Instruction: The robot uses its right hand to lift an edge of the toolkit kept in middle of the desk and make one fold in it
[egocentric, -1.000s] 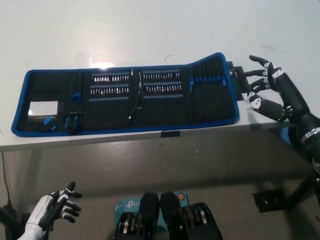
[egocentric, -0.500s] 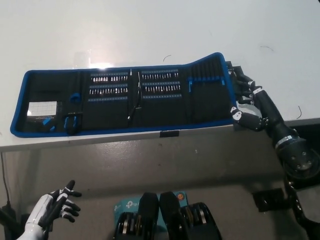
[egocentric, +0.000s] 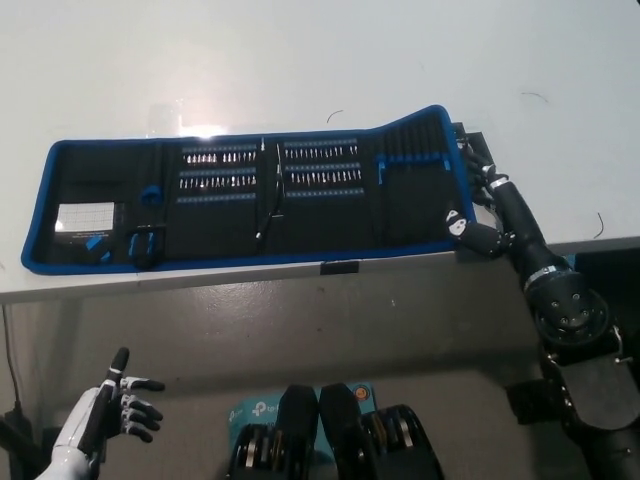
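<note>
toolkit (egocentric: 255, 200): soft fabric roll, tool-weighted, floppy | take its raised 3 o'clock edge | right hand (egocentric: 478, 215) there, grip unclear | left hand (egocentric: 105, 418) open, 7 o'clock, off counter (egocentric: 320, 60)

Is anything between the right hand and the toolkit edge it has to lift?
Nothing visible. The right hand is already at the raised right edge of the toolkit; whether it grips is unclear. The left hand rests low.

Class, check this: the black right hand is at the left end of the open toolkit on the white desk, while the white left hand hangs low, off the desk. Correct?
Not quite. The head view shows the black right hand at the right end of the toolkit, where that end panel is raised. The rest holds: the white left hand hangs low, off the desk.
</note>
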